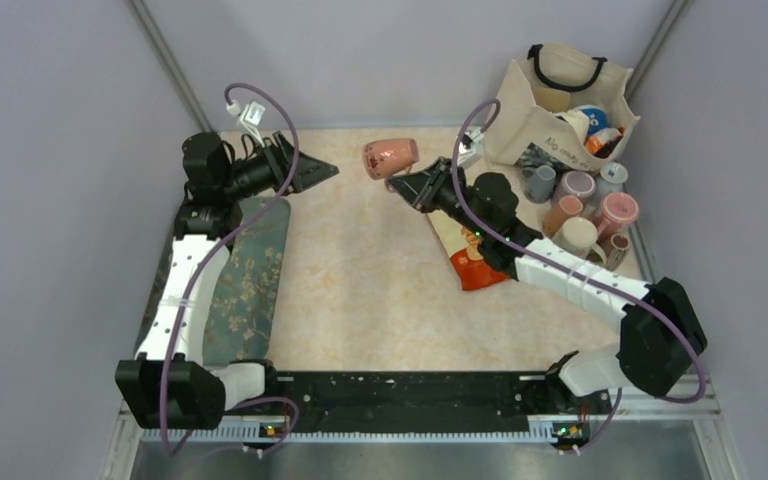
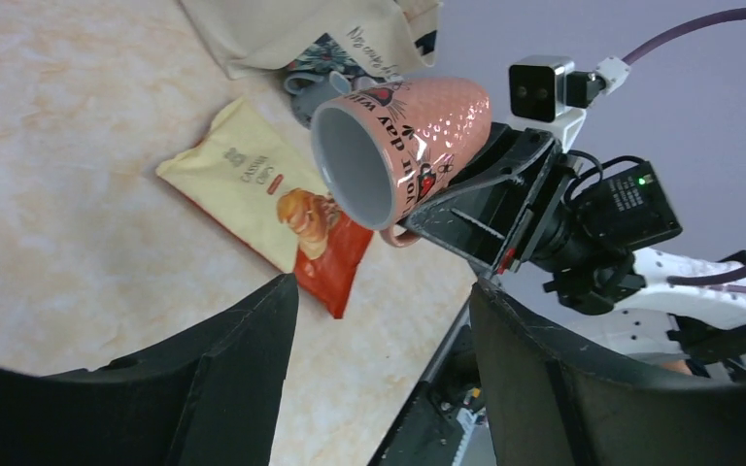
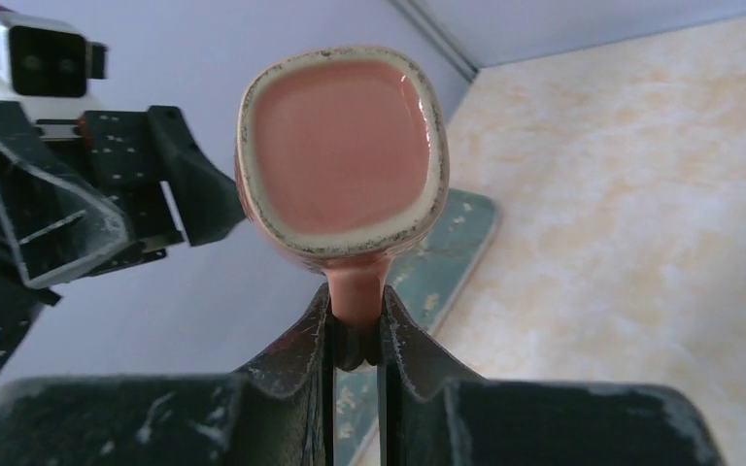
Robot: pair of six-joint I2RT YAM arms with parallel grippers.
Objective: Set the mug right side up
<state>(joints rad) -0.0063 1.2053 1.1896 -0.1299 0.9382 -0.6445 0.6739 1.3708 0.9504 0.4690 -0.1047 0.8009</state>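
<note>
A pink mug with a dimpled wall is held in the air on its side, above the far middle of the table. My right gripper is shut on its handle. In the right wrist view the mug's flat base faces the camera and the handle sits between my fingers. In the left wrist view the mug's grey-lined open mouth faces my left gripper. My left gripper is open and empty, raised at the far left, apart from the mug.
A yellow and red snack bag lies under the right arm. A cloth tote bag and several mugs stand at the far right. A dark green floral tray lies along the left side.
</note>
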